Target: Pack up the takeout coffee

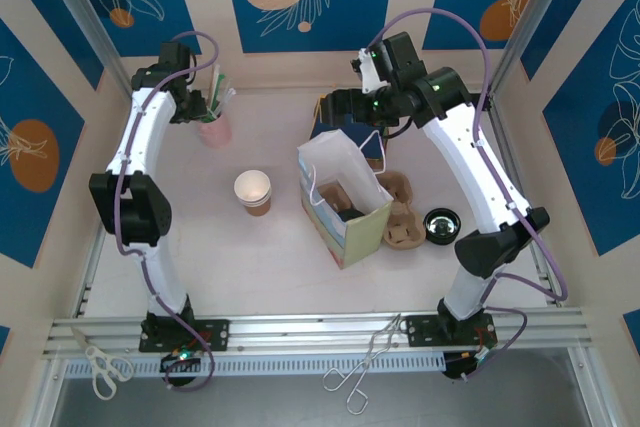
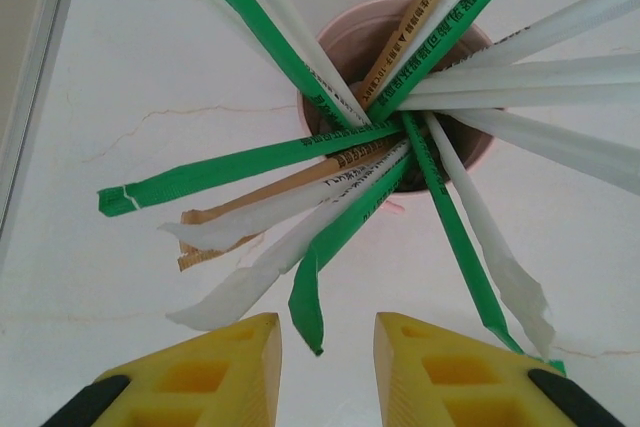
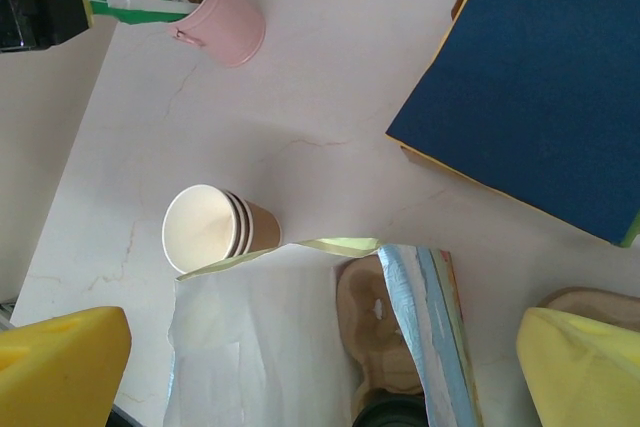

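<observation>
My left gripper (image 2: 328,332) hovers released, jaws narrowly apart, before wrapped straws (image 2: 250,162) fanning from the pink cup (image 2: 345,42). My right gripper (image 3: 320,377) gapes wide above the white paper bag (image 3: 260,347); its wrist view shows the takeout coffee (image 3: 392,413) inside, black lid up; stacked unlidded kraft cups (image 3: 215,230) stand just outside

"PLA", Chinese characters on green straw wrapper (image 2: 445,32); other print illegible.
</observation>
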